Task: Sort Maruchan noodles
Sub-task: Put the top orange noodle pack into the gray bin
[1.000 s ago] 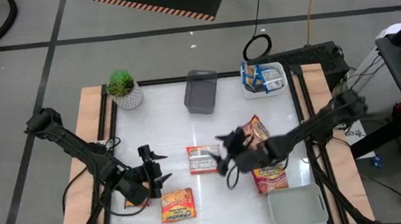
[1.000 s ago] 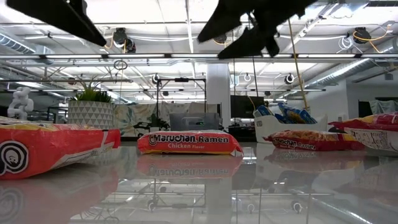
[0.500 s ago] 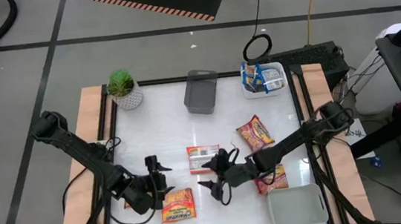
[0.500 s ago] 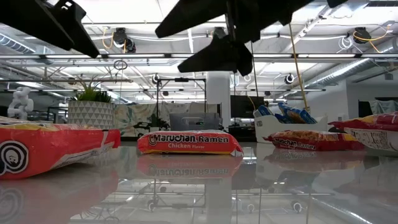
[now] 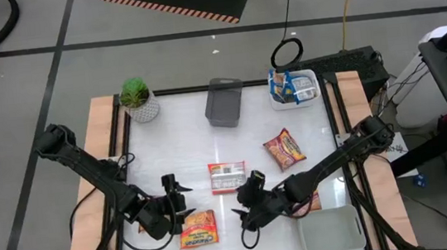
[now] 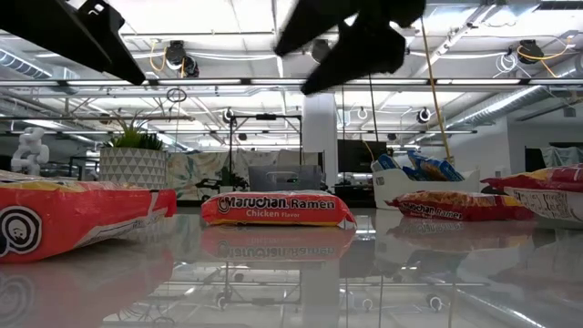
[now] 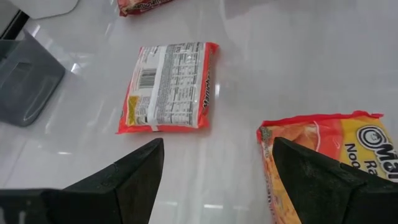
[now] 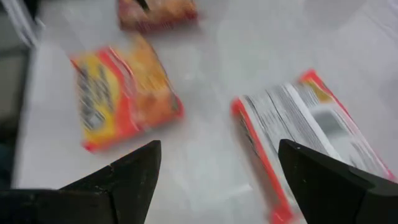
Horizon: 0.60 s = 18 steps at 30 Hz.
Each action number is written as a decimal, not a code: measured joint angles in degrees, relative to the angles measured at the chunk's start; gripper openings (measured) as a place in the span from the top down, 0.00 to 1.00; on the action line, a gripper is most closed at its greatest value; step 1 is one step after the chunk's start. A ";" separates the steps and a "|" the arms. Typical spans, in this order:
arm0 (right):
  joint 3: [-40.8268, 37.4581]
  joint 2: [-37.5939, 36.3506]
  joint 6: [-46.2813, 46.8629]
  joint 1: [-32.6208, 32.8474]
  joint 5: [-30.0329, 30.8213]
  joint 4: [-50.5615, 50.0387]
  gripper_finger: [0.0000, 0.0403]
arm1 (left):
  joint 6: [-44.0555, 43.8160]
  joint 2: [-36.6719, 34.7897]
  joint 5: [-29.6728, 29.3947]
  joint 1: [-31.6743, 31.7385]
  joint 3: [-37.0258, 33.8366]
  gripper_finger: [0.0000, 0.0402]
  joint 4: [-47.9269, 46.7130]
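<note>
Maruchan noodle packets lie flat on the white table. One lies face down, white and red [image 5: 227, 177] [image 7: 169, 87] [image 8: 305, 143]. An orange-and-yellow one [image 5: 198, 228] [image 7: 329, 155] [image 8: 124, 99] lies near the front edge, and a red-and-yellow one [image 5: 284, 148] farther right. Another [image 5: 308, 201] shows partly under my right arm. My left gripper [image 5: 178, 195] [image 7: 217, 180] hangs open above the table, left of the face-down packet. My right gripper [image 5: 243, 214] [image 8: 217, 180] hangs open by the near right corner of the face-down packet, pointing left.
A grey tray [image 5: 224, 102] stands at the far middle, and a white tray [image 5: 293, 86] with blue packets at the far right. Another white tray [image 5: 329, 230] stands at the near right. A potted plant [image 5: 137, 99] is at the far left. Wooden rails edge both sides.
My right gripper has swung from beside the face-down packet toward the table's near edge and turned as it went, staying open. My left gripper has shifted a little toward the orange packet and sunk slightly, then kept still. No packet has moved.
</note>
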 joint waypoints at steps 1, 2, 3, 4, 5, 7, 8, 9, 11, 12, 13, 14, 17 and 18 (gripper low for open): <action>0.00 0.02 0.00 0.00 -0.13 -1.93 0.22 | -0.34 0.00 0.00 -0.02 0.00 0.24 0.00; 0.02 0.02 0.05 -0.02 -0.20 -3.83 0.22 | -0.55 0.00 0.02 -0.02 0.00 0.24 -0.05; 0.00 0.02 0.07 -0.04 -0.18 -5.41 0.22 | -0.93 0.00 -0.01 -0.06 0.00 0.24 -0.07; 0.00 0.02 0.07 -0.04 -0.15 -6.79 0.22 | -1.28 0.00 -0.01 -0.16 0.00 0.24 -0.09; 0.00 0.02 0.06 -0.04 0.06 -8.04 0.22 | -1.50 0.00 -0.03 -0.20 0.00 0.24 -0.11; 0.00 0.02 0.48 -0.02 1.40 -9.92 0.22 | -2.17 0.00 -0.03 -0.24 0.00 0.24 -0.13; 0.00 0.02 0.69 -0.02 2.30 -10.54 0.22 | -2.60 0.00 -0.03 -0.23 0.00 0.24 -0.13; 0.00 0.02 0.91 -0.09 3.05 -11.11 0.22 | -2.92 0.00 -0.03 -0.24 0.00 0.24 -0.12; 0.00 0.02 1.04 -0.39 4.14 -12.30 0.22 | -3.63 0.00 -0.02 -0.24 0.00 0.24 -0.13; -0.16 0.02 1.07 -0.52 4.21 -12.30 0.22 | -4.17 0.00 -0.03 -0.24 0.00 0.24 -0.14; -0.59 0.02 1.11 -0.74 4.17 -11.82 0.22 | -4.54 0.00 -0.03 -0.24 0.00 0.24 -0.13; -1.03 0.02 1.09 -0.90 4.17 -11.58 0.22 | -4.97 0.00 -0.03 -0.24 0.00 0.24 -0.15; -2.29 0.02 0.04 -1.04 4.13 -11.34 0.22 | -5.74 0.00 -0.03 -0.27 0.00 0.24 -0.17; -2.93 0.02 -0.26 -1.07 4.06 -10.84 0.22 | -5.73 0.00 -0.03 -0.37 0.00 0.24 -0.17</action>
